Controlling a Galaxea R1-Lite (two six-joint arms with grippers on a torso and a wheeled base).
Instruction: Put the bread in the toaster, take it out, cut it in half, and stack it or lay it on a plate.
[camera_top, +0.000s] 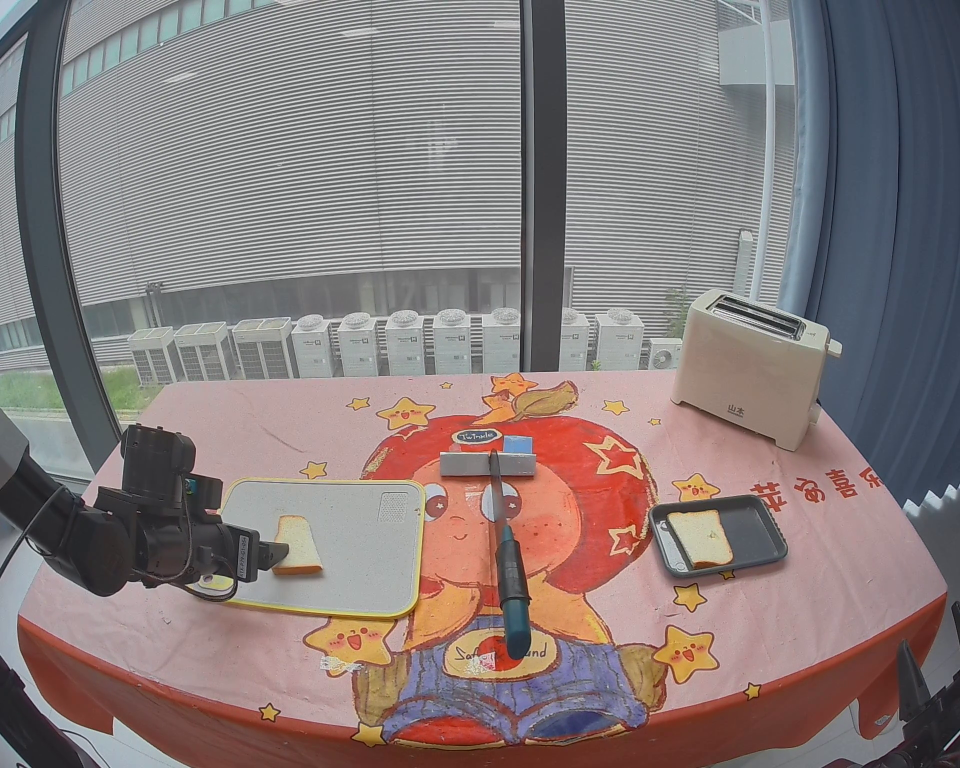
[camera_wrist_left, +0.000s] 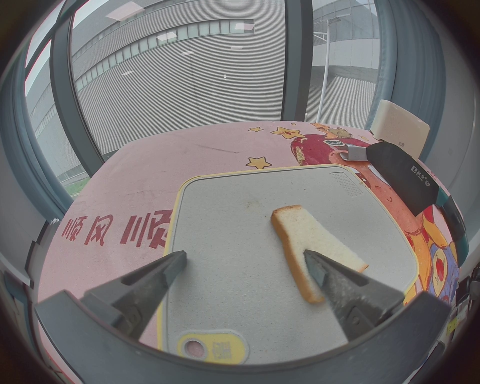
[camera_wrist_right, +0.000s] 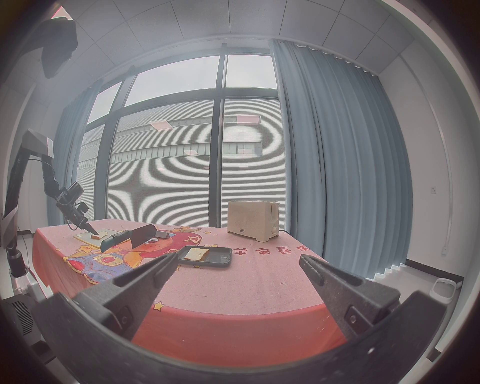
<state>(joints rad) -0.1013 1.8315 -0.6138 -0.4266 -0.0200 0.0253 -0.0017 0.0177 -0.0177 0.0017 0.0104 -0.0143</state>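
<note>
Now, the table (camera_top: 850, 560) carries the toaster (camera_top: 752, 365) at its far right, the cutting board (camera_top: 360, 540) on the left, and the knife (camera_top: 510, 570) between the board and the dark plate (camera_top: 760, 520), which holds one bread half (camera_top: 700, 537). The other half (camera_wrist_left: 310, 245) lies flat on the board. Our left gripper (camera_wrist_left: 245, 256) sits low beside it, jaws spread, one finger over its near end. We should straddle the slice squarely and close gently to avoid crushing it. Our right gripper (camera_wrist_right: 239, 260) hangs off the table, jaws spread.
</note>
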